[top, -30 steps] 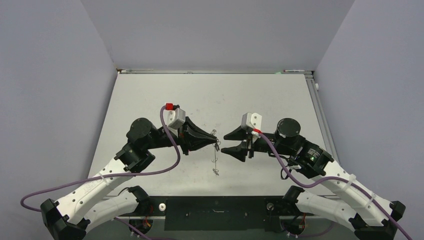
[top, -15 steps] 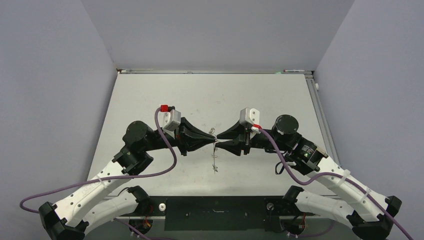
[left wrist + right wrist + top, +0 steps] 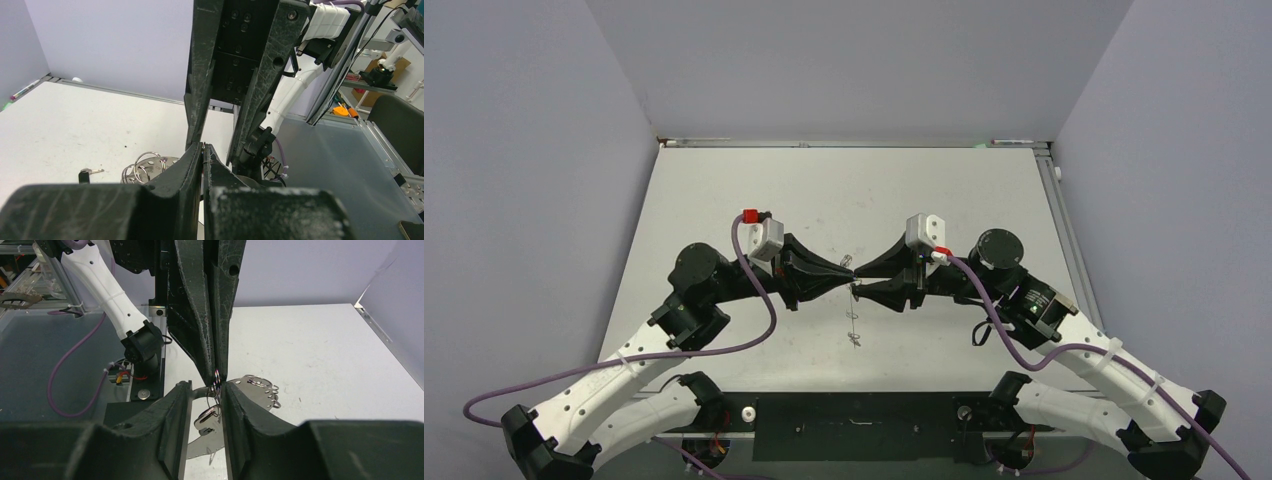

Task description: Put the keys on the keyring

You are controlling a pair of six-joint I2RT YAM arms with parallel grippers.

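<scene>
My left gripper (image 3: 848, 272) is shut on a small wire loop of the keyring (image 3: 854, 318), which hangs edge-on below its tip. In the left wrist view the gripper (image 3: 202, 146) is closed, and the grey keyring (image 3: 146, 165) with its small loops shows behind it. One key (image 3: 85, 173), black head and silver blade, lies on the table. My right gripper (image 3: 857, 281) is open, its fingers on either side of the left tip. In the right wrist view the gripper (image 3: 209, 407) straddles the pinched loop (image 3: 216, 376), from which the keyring hangs. The keyring (image 3: 256, 388) shows behind.
The white table (image 3: 844, 190) has a raised rail at the back and right edges (image 3: 1054, 190). Grey walls close in on three sides. A black base plate (image 3: 854, 425) lies at the near edge between the arm bases.
My right gripper has moved left until its open fingers straddle the left gripper's tip. The left gripper shifted slightly up and left, still holding the loop.
</scene>
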